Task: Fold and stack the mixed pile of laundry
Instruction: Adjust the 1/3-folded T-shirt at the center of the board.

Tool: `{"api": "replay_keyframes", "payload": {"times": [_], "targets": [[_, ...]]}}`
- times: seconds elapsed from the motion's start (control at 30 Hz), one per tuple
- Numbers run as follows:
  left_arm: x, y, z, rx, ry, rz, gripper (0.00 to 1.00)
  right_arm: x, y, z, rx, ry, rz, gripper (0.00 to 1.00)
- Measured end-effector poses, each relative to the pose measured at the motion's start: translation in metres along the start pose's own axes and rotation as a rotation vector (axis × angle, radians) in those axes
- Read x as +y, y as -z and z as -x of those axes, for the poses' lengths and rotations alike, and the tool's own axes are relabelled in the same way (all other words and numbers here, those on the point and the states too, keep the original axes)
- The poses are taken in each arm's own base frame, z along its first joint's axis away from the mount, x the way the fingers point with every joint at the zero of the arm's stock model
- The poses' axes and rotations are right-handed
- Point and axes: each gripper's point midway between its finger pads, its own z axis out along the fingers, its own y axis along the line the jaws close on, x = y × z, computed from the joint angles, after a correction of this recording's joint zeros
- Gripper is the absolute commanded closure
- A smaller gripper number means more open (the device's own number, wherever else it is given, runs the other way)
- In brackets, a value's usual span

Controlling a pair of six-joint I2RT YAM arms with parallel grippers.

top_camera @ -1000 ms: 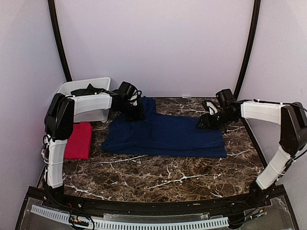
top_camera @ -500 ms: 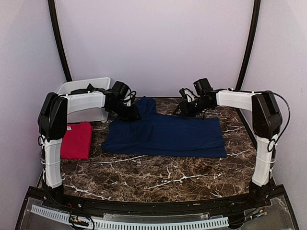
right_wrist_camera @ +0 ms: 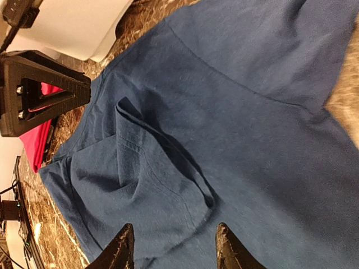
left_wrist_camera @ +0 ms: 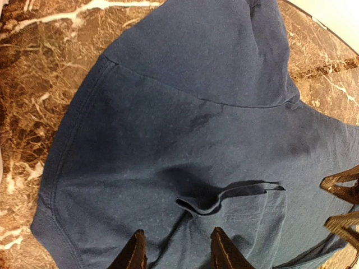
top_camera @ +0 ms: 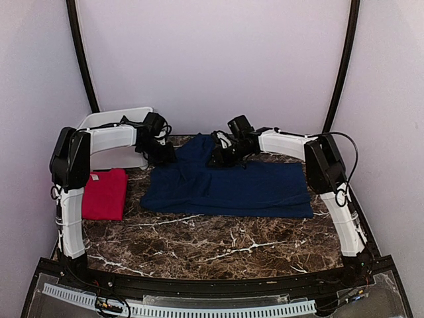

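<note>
The navy blue T-shirt (top_camera: 228,187) lies spread on the marble table, with a bunched part at its far edge near the back wall. It fills the left wrist view (left_wrist_camera: 185,123) and the right wrist view (right_wrist_camera: 224,129). My left gripper (top_camera: 163,154) hovers open and empty over the shirt's far left corner; in its wrist view (left_wrist_camera: 176,255) a raised fold lies just ahead of the fingertips. My right gripper (top_camera: 217,156) hovers open and empty over the shirt's far middle (right_wrist_camera: 174,246). The folded red T-shirt (top_camera: 105,193) lies at the left.
A white plastic bin (top_camera: 114,136) stands at the back left, behind my left arm, with dark cloth at its rim. Bare marble table (top_camera: 232,245) lies in front of the navy shirt. The left gripper's black body shows in the right wrist view (right_wrist_camera: 39,89).
My right gripper has swept left along the shirt's far edge, from the right corner to the middle. My left gripper has drawn back left toward the bin.
</note>
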Motion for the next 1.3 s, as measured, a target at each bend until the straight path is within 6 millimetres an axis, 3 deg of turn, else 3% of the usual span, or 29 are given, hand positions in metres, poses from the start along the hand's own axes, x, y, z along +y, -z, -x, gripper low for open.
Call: {"api": "replay_keyframes", "payload": {"times": [0.17,0.4,0.67,0.83,1.03,1.2,1.3], "targets": [[0.004,-0.013,-0.008,0.026,0.006,0.012,0.59,0.000,-0.024,-0.016,0.053,-0.017,0.003,0.54],[0.010,-0.025,-0.015,0.051,0.014,0.025,0.57,-0.011,-0.039,-0.026,0.086,-0.046,-0.034,0.58],[0.009,-0.026,-0.014,0.046,0.013,0.022,0.59,-0.012,-0.047,-0.025,0.088,-0.037,-0.046,0.78],[0.008,-0.028,-0.013,0.040,0.012,0.014,0.60,-0.010,-0.049,-0.029,0.101,-0.041,-0.047,1.00],[0.008,-0.029,-0.013,0.041,0.012,0.014,0.60,-0.013,-0.048,-0.034,0.100,-0.038,-0.062,1.00],[0.008,-0.029,-0.013,0.041,0.012,0.014,0.60,-0.015,-0.030,-0.043,0.094,-0.056,-0.111,1.00],[0.007,-0.029,-0.012,0.038,0.011,0.008,0.60,-0.017,-0.019,-0.035,0.065,-0.064,-0.132,1.00]]}}
